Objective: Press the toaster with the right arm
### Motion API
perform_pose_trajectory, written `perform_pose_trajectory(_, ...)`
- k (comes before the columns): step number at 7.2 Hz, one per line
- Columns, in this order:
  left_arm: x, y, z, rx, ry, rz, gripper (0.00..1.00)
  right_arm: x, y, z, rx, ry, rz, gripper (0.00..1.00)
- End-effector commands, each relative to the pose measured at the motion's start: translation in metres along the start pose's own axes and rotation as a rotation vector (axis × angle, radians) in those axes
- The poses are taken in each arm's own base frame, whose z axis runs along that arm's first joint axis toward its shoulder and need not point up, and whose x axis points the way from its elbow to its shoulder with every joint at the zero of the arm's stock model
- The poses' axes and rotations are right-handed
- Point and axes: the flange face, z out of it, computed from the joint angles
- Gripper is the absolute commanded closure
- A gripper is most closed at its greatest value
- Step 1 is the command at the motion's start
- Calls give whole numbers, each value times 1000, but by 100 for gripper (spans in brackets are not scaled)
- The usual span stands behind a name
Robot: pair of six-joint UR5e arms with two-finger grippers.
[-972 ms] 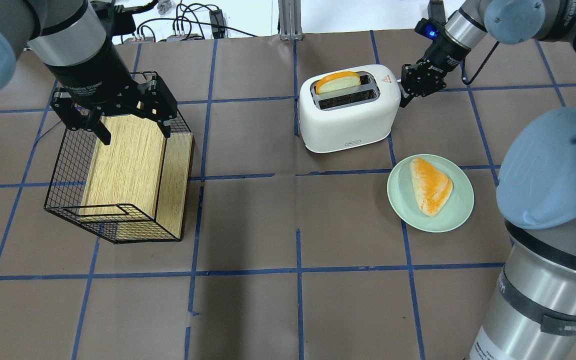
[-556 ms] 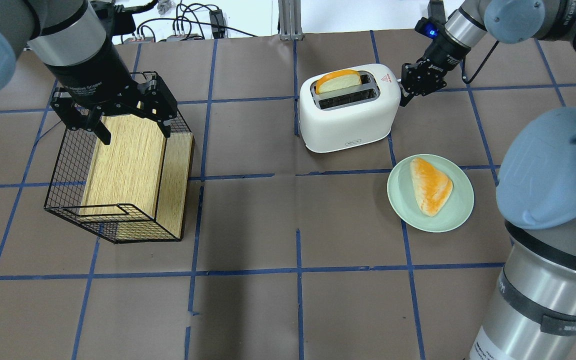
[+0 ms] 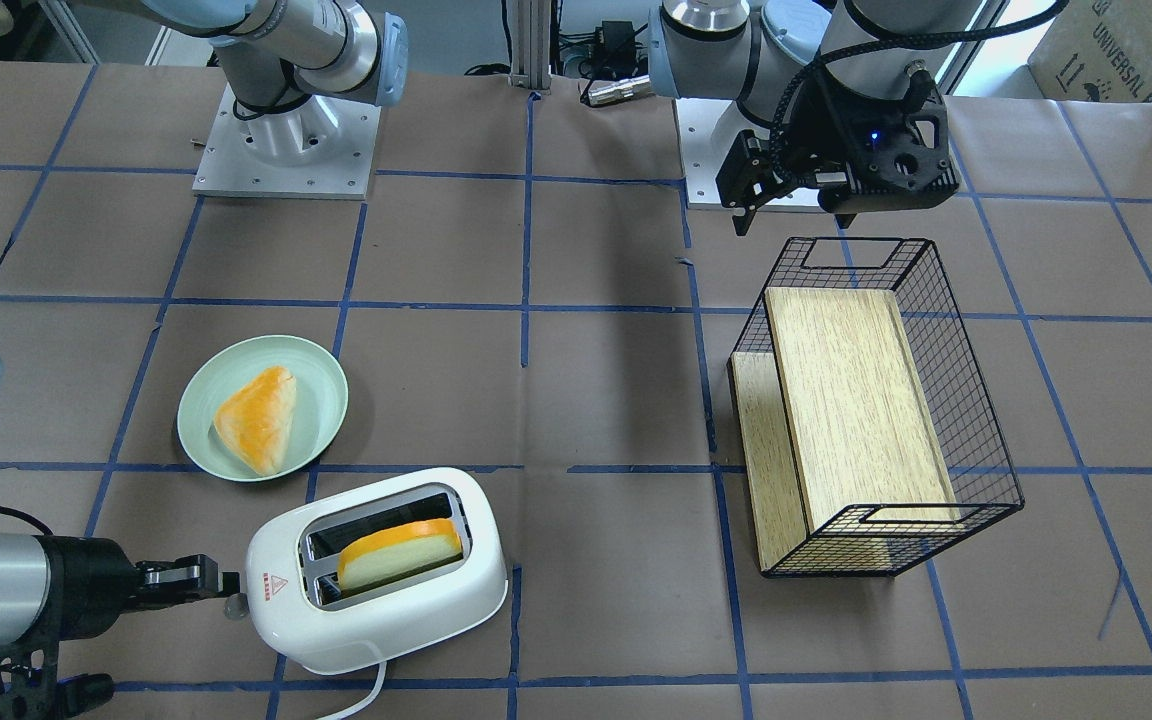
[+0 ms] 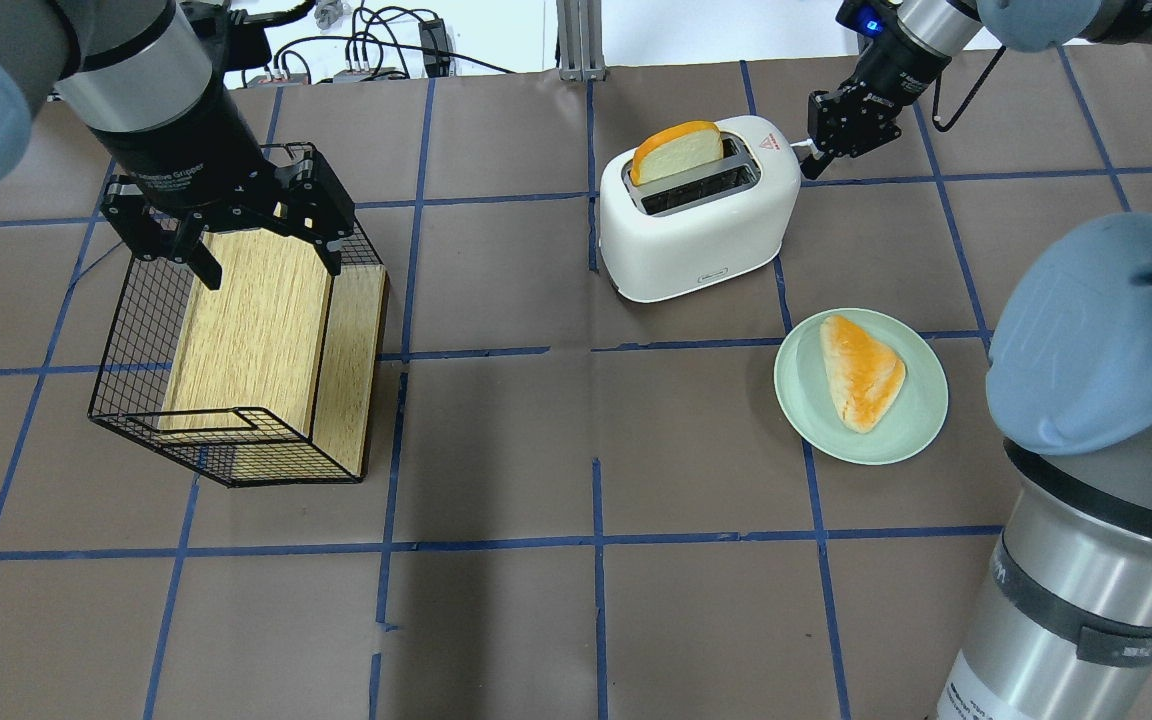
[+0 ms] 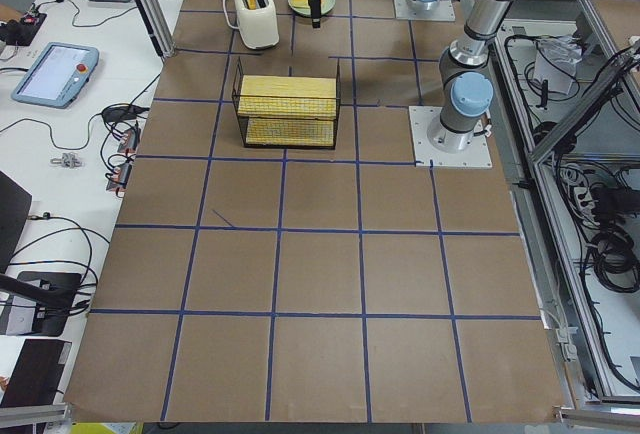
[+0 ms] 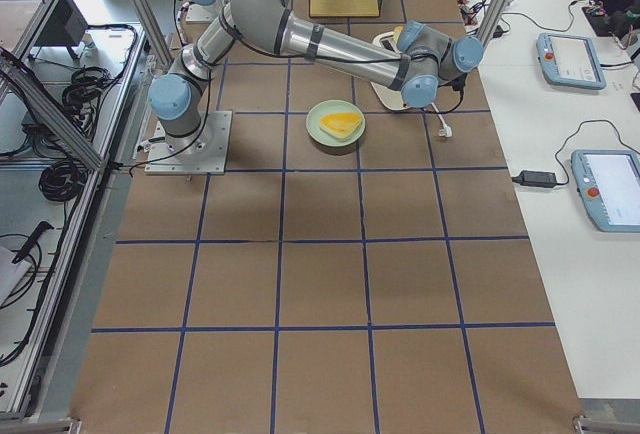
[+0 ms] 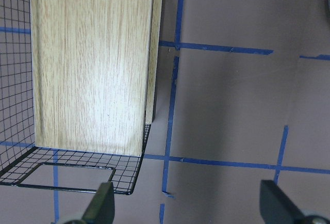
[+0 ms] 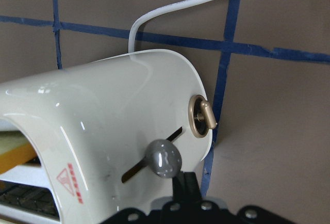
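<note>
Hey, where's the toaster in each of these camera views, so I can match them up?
Front-facing: the toaster sits at the bottom, left of centre.
Overhead: upper middle, right of centre.
Exterior left: small, at the top, left of centre.
Exterior right: at the top, right of centre, partly hidden by the right arm.
Left wrist: not in it.
Right wrist: fills the left and centre, lever end facing.
Landmark: the green plate beside it, in all four exterior views.

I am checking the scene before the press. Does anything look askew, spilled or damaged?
Slightly: the white rounded plastic toaster stands askew to the blue tape grid, and the orange-crusted bread slice sticks high from one slot. Nothing looks spilled.
</note>
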Motion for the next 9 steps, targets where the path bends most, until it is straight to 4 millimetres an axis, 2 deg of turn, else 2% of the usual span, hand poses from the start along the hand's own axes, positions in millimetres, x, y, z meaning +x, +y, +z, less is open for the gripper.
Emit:
perform_pose_trajectory(1,0,0,0,2,0,0,0,-13,1,-38,41,85,-26,59)
perform_pose_trajectory(2,0,-1,1,-1,0,0,0,-32,12,-87,78,226,-55,1)
perform_pose_trajectory(3,0,0,0,0,0,0,0,-70,30,-126,85,417,-97,0)
perform_pose_trajectory(4,0,-1,1,-2,0,0,0,-104,44,-136,65,544,-133,0)
perform_pose_trajectory(5,0,0,0,0,0,0,0,-115,52,-148,85,553,-140,0)
perform_pose_trajectory(7,0,0,0,1,0,0,0,-148,92,-185,98,572,-164,0)
perform_pose_trajectory(8,0,0,0,0,0,0,0,-154,98,-189,109,563,-160,0)
perform_pose_trajectory(9,0,0,0,2,0,0,0,-180,112,-190,114,564,-185,0)
